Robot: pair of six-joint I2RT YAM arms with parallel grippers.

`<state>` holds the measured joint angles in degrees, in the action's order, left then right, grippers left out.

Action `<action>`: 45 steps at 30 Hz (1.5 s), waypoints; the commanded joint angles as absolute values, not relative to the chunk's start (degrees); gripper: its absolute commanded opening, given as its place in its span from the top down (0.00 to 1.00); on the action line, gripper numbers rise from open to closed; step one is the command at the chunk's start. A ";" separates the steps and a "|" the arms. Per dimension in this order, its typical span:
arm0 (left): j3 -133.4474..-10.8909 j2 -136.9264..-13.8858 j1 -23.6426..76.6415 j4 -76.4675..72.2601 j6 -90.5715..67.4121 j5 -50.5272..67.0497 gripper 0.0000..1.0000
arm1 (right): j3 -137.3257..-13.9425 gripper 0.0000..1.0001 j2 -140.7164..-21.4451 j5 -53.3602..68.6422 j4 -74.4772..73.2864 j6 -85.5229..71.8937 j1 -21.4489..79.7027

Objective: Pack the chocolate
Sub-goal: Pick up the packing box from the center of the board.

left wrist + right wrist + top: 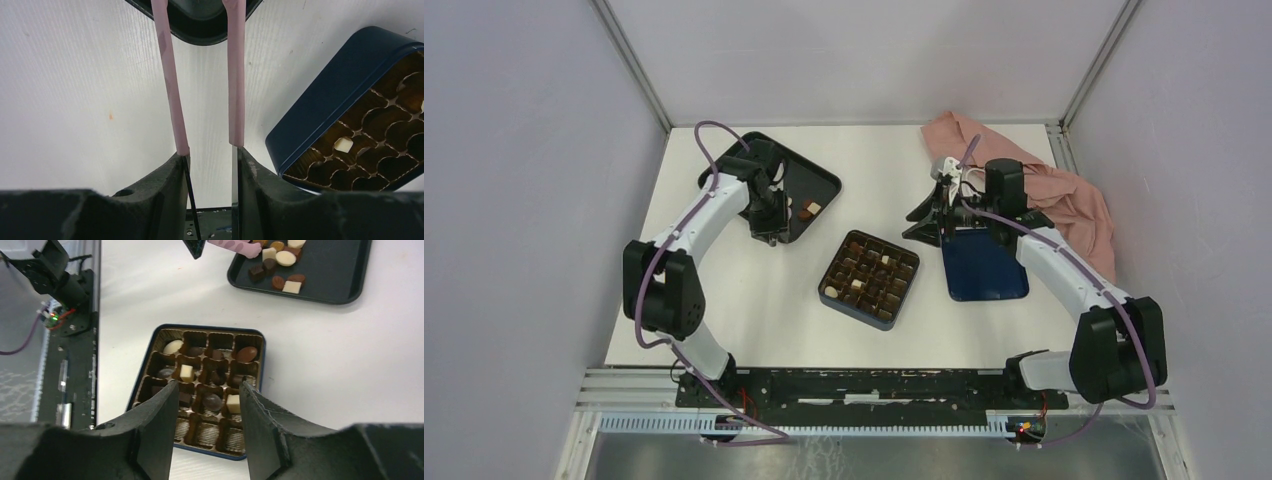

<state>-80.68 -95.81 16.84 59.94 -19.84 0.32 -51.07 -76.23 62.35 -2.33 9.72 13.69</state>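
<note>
White table (754, 300): tray (824, 180), box (904, 290), lid (984, 275), cloth (1074, 200)

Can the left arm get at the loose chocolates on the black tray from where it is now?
Probably yes. The left gripper hangs at the black tray's near edge, the loose chocolates lie uncovered just beside it, and nothing stands between them.

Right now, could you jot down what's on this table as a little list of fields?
box: dark blue grid box, mid-table, partly filled
tray: black tray, far left, loose chocolates on it
lid: blue lid, right of box
cloth: pink cloth, far right
left hand: holds pink tongs, nothing between the tips
right hand: open, nothing in it
</note>
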 commanded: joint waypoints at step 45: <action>-68.08 -79.15 16.18 46.41 -16.26 7.12 0.62 | -63.57 0.54 -97.56 28.12 -21.06 51.77 28.55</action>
<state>-66.85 -81.36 16.47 48.80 -17.43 6.17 -64.97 -98.32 32.71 -24.45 55.20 28.38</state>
